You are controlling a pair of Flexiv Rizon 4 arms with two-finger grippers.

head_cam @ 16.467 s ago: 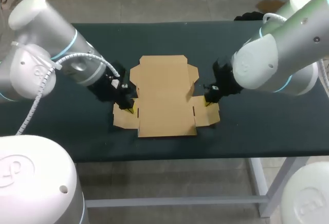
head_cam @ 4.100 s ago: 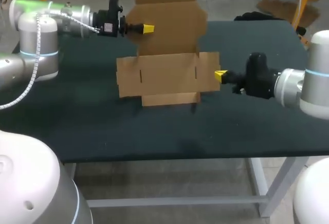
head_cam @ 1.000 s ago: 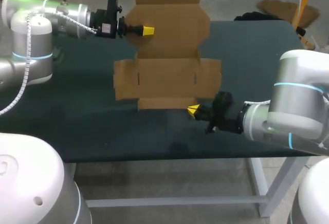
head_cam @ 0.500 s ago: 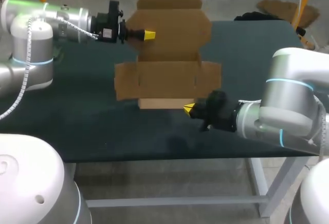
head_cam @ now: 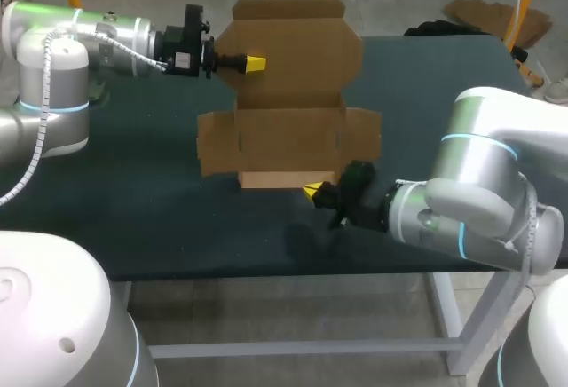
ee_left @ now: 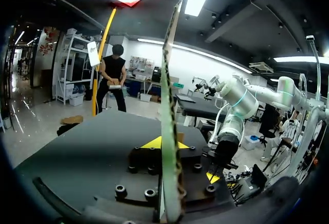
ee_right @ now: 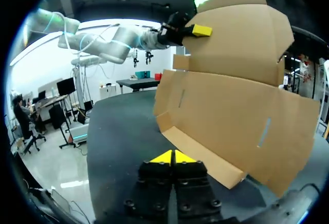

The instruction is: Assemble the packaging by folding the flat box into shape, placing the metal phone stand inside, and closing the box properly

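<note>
The brown cardboard box (head_cam: 288,134) stands partly folded at the table's middle, side flaps spread and its lid panel (head_cam: 297,50) raised upright. My left gripper (head_cam: 255,64) is shut on the lid's left edge. In the left wrist view the cardboard (ee_left: 169,106) runs edge-on between its fingertips (ee_left: 154,143). My right gripper (head_cam: 312,193) is shut with nothing in it, low at the box's front right corner, beside the front flap (head_cam: 284,178). In the right wrist view the gripper (ee_right: 174,157) points at the box (ee_right: 231,106), just short of the front flap (ee_right: 205,157).
The dark table (head_cam: 133,192) stretches out on both sides of the box. Its front edge (head_cam: 266,273) runs a short way below my right gripper. My right arm's elbow (head_cam: 479,192) hangs over the table's front right part.
My right gripper has slid left along the box's front, from its right corner toward the front flap. The left gripper now has hold of the lid, which has swung upright.
</note>
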